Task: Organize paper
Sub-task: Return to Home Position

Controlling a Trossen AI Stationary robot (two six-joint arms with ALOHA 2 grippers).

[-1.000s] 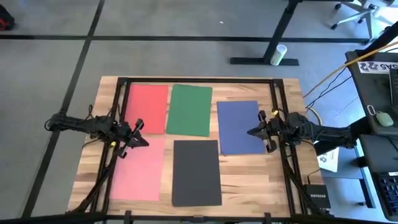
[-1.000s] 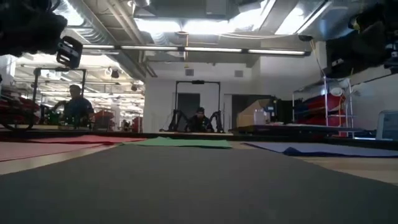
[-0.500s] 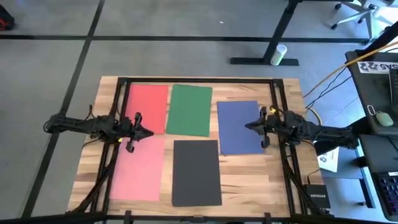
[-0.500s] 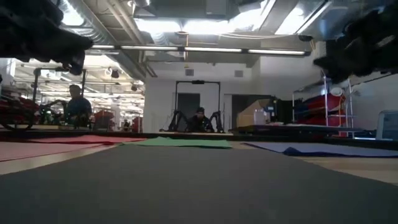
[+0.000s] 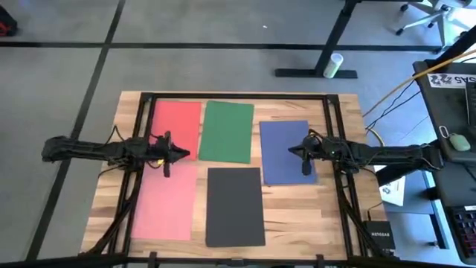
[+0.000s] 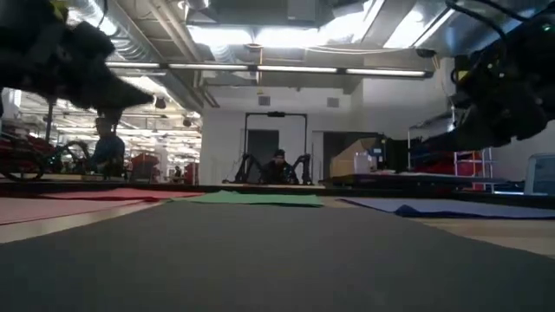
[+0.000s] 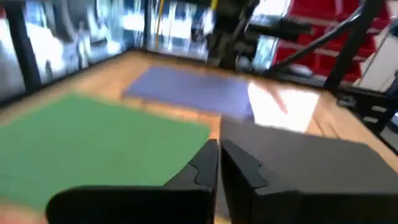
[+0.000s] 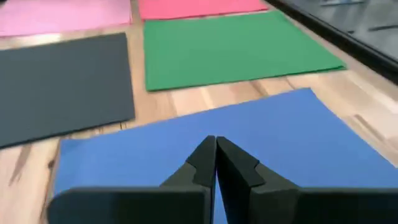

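The red paper and green paper lie flat far, blue paper at right, pink paper and dark grey paper near.

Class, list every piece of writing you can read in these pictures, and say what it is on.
"NETGEAR": on the black box beside the table.
Bold lettering on the white printed sheet at the right: too blurred to read.
Print on the white leaflet near the box: too small to read.

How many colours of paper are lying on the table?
5: red rectangular paper back left, green rectangular paper beside it, blue rectangular paper on the right, pink rectangular paper front left, dark grey rectangular paper front middle. More sheets may hide underneath each.
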